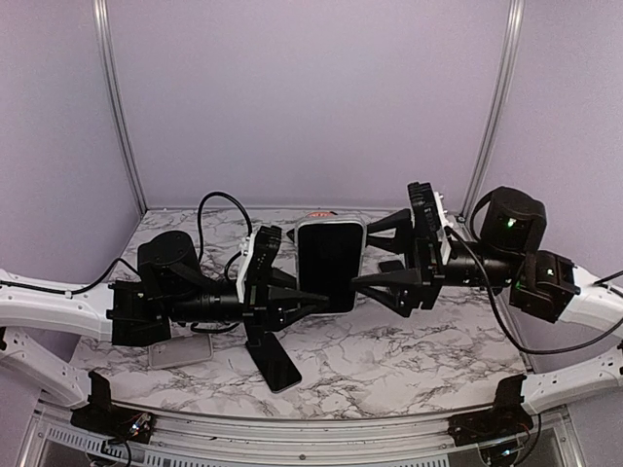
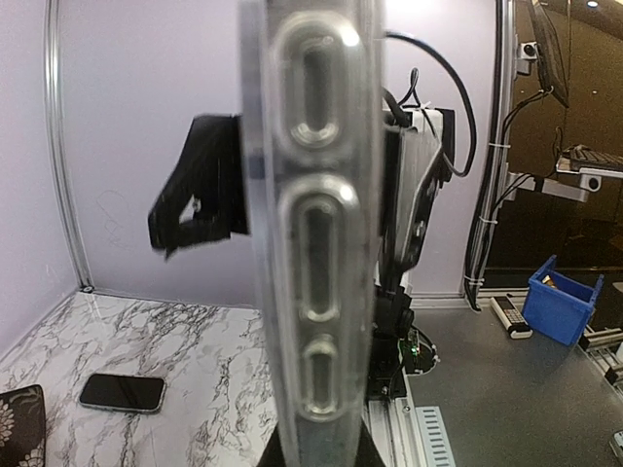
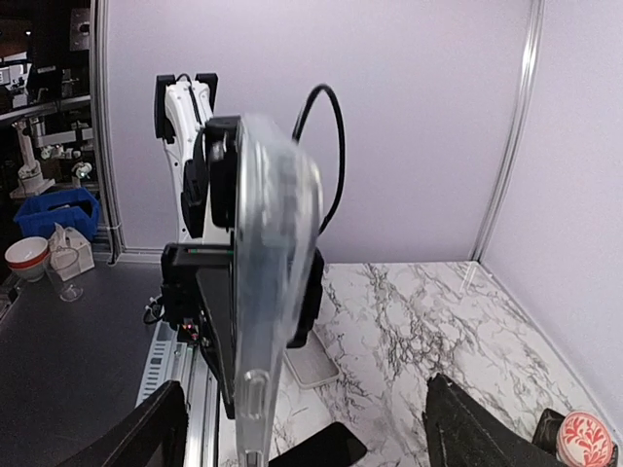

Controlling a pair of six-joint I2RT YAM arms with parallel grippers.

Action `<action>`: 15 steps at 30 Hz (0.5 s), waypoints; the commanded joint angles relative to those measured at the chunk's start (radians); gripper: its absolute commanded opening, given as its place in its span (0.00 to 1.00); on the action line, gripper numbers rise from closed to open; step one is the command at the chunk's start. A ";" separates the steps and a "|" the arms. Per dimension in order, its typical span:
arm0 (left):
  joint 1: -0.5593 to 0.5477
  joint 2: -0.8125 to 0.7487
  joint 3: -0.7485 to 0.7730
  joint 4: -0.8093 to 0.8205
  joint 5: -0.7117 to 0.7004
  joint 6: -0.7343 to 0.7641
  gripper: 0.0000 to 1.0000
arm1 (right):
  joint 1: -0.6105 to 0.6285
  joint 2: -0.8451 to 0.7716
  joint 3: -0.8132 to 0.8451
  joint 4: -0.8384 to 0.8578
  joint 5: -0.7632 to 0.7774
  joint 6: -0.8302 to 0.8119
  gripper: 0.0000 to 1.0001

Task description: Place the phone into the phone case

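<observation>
The left gripper [image 1: 310,300] was clenched on the lower left edge of the clear case [image 1: 331,263], holding it upright in the air over the middle of the table [image 1: 438,341]. A black phone [image 1: 329,268] face filled the case inside its pale rim and was turned toward the near side. In the left wrist view the case [image 2: 311,233] stood edge-on, with its three button slots in a column.

The right gripper [image 1: 366,257] reached in from the right with its fingers [image 1: 384,287] spread wide, grasping nothing; the case's right edge lay between them. From the right wrist the case [image 3: 277,253] stood ahead, apart from both fingers [image 3: 136,438].

A second phone [image 1: 277,365] lay flat on the marble toward the near edge, and a third [image 2: 122,392] lay farther back.
</observation>
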 commanded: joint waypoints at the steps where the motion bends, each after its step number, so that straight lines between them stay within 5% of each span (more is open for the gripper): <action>1: -0.003 0.005 0.008 0.067 0.020 -0.008 0.00 | -0.007 0.029 0.116 0.003 -0.053 -0.010 0.78; 4: -0.004 0.009 0.009 0.067 0.018 -0.008 0.00 | -0.006 0.061 0.154 -0.002 -0.094 -0.014 0.56; 7: -0.004 0.011 0.008 0.066 0.018 -0.007 0.00 | -0.006 0.076 0.169 -0.003 -0.104 -0.010 0.06; 8: -0.004 0.011 0.009 0.067 0.017 -0.008 0.00 | -0.006 0.078 0.171 -0.005 -0.092 -0.003 0.00; 13: -0.003 0.012 0.006 0.066 0.013 -0.006 0.00 | -0.006 0.060 0.152 0.000 -0.059 0.006 0.04; 15: -0.004 0.011 0.005 0.067 0.005 -0.009 0.00 | -0.006 0.052 0.135 0.005 -0.035 0.013 0.52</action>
